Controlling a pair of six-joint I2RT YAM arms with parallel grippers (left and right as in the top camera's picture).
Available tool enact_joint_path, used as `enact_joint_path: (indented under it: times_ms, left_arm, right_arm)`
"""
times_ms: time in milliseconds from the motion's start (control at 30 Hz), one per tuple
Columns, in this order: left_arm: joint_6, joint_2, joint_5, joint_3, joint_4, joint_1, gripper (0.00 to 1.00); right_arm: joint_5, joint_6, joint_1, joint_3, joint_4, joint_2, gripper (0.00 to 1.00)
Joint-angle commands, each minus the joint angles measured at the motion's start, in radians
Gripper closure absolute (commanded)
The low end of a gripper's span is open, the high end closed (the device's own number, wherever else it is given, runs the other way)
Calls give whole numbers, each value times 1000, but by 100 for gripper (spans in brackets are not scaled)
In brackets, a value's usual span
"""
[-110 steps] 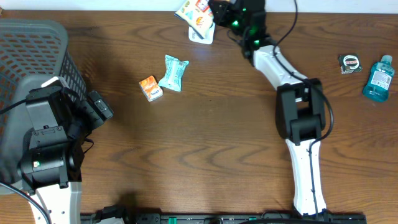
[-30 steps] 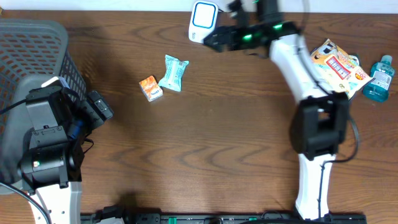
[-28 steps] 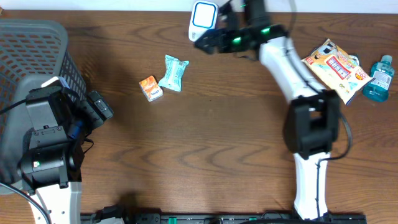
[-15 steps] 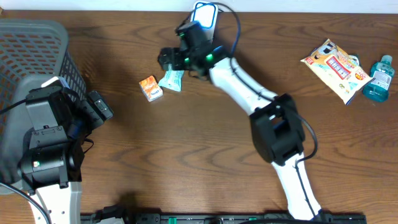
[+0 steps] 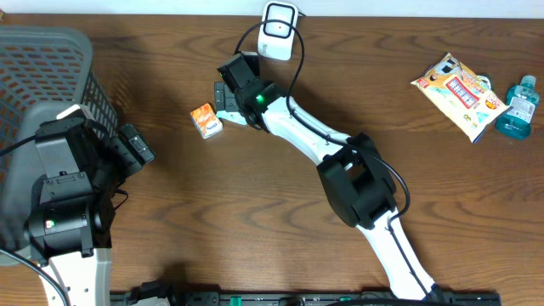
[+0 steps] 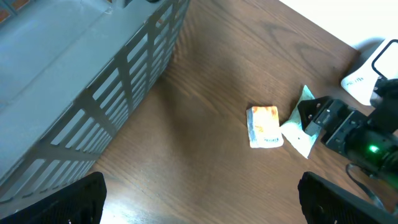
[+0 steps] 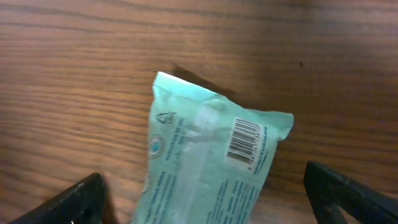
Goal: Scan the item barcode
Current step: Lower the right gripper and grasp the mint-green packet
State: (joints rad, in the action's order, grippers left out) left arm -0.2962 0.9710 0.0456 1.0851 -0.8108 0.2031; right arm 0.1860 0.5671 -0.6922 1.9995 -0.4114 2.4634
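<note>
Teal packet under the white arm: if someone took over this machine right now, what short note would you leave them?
Right gripper: open, over the teal packet, whose barcode faces up; nothing held.
Left gripper: open, empty, beside the basket.
Orange packet lies next to the teal one; white scanner at the table's far edge; snack bag and blue bottle at the far right.
Done: approach only.
Left: grip the teal packet and show its barcode to the scanner.
</note>
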Motion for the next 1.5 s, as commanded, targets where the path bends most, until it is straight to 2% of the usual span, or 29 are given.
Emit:
enact_joint_path:
  times_ms: [0, 367, 567, 667, 767, 933, 1100, 1200, 1300, 1467]
  left_arm:
    - [-9, 2, -12, 5, 0, 6, 2]
    - [-9, 2, -12, 5, 0, 6, 3]
    - [-9, 2, -12, 5, 0, 6, 2]
    - [-9, 2, -12, 5, 0, 6, 2]
    - [-9, 2, -12, 5, 0, 6, 2]
    - [-9, 2, -12, 5, 0, 6, 2]
    - [-9, 2, -12, 5, 0, 6, 2]
    - [-9, 2, -12, 5, 0, 6, 2]
    - [-9, 2, -12, 5, 0, 6, 2]
    - [-9, 2, -12, 5, 0, 6, 2]
  right_arm:
    - [32, 31, -5, -5, -13, 28, 4]
    - [74, 5, 11, -4, -217, -11, 13]
    - [73, -127, 11, -4, -349, -72, 12]
    - [74, -194, 9, -4, -406, -109, 17]
    - [74, -202, 13, -4, -427, -145, 19]
    - [70, -201, 28, -4, -336, -184, 31]
    - [5, -198, 50, -5, -151, -176, 34]
    - [-13, -198, 54, -5, -42, -156, 46]
    - [-22, -198, 52, -5, 50, -123, 67]
    - [-42, -198, 49, -5, 141, -59, 71]
